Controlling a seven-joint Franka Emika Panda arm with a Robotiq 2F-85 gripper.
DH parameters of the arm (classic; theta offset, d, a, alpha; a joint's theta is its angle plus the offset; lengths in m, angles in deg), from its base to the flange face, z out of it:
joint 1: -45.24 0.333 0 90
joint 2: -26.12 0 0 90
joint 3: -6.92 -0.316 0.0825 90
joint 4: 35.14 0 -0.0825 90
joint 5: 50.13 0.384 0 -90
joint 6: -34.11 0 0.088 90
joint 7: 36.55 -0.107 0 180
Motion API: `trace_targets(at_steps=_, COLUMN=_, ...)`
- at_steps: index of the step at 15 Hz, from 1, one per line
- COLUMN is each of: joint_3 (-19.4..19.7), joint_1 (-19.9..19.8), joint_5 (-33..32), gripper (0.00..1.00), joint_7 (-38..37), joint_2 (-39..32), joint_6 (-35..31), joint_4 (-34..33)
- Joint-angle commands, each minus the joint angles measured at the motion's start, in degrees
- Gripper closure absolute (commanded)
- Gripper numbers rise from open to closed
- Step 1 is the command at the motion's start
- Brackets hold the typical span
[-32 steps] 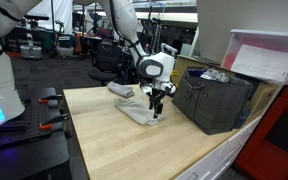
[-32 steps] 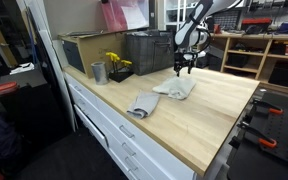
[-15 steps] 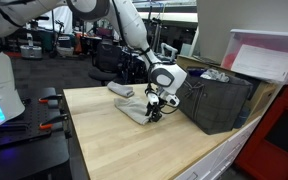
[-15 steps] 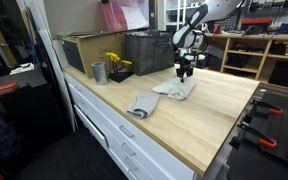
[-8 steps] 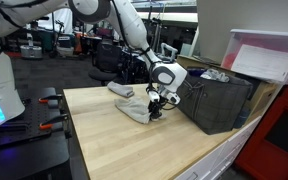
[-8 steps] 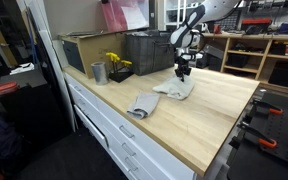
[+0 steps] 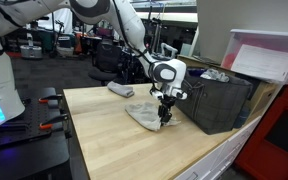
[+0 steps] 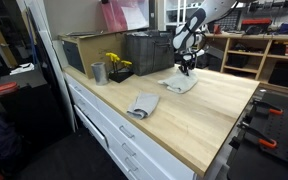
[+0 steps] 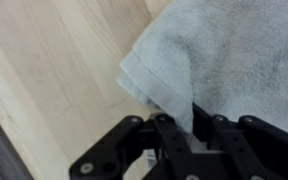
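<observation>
You have two towels on the table [image 7: 99, 140]: the grey towel [image 7: 142, 114] at your gripper [image 7: 164, 117], and a second towel [image 8: 142, 104] lying apart from it, nearer the table's front edge. Beyond those, count one dark crate [image 7: 216, 102], one metal cup [image 8: 98, 72], one cardboard box [image 8: 82, 50] and one set of yellow-handled tools [image 8: 115, 60].

Both exterior views show both towels and the crate. The cup, the box and the tools, lined up beside the crate at the back of the table, appear in only an exterior view. Both show your gripper pointing down at the end of the grey towel that lies nearest the crate. Neither shows how its fingers meet the cloth (they are too small there to judge).

The wrist view settles that. Your gripper is clenched on the grey towel, with the cloth's hemmed edge pinched between the fingers [image 9: 174, 128] close to a corner. That view shows nothing else but bare light wood and a dark strip at the lower left.

The grey towel is pale grey with a soft, nubby nap and a stitched hem along its border. It rests on the table, rumpled rather than neatly squared, and spreads away from the pinched edge.
</observation>
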Motion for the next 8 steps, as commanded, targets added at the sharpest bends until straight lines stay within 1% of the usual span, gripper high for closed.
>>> trace_targets(at_steps=1, joint_3=4.3, joint_1=4.3, joint_5=-4.7, gripper=0.96, joint_7=-7.6, joint_2=4.1, joint_6=-2.9, joint_4=5.9)
trace_targets(at_steps=2, joint_3=5.2, joint_1=5.8, joint_5=-6.0, gripper=0.96, joint_7=-9.8, joint_2=4.8, joint_6=-3.8, joint_4=7.2)
trace_targets(at_steps=3, joint_3=5.3, joint_1=6.6, joint_5=-6.7, gripper=0.96, joint_7=-10.8, joint_2=5.6, joint_6=-4.3, joint_4=8.3)
trace_targets(at_steps=5, joint_3=5.0, joint_1=8.3, joint_5=-7.4, gripper=0.96, joint_7=-12.3, joint_2=7.3, joint_6=-5.6, joint_4=10.5)
trace_targets(at_steps=8, joint_3=4.5, joint_1=10.8, joint_5=-8.1, gripper=0.96, joint_7=-14.0, joint_2=9.6, joint_6=-5.7, joint_4=12.7)
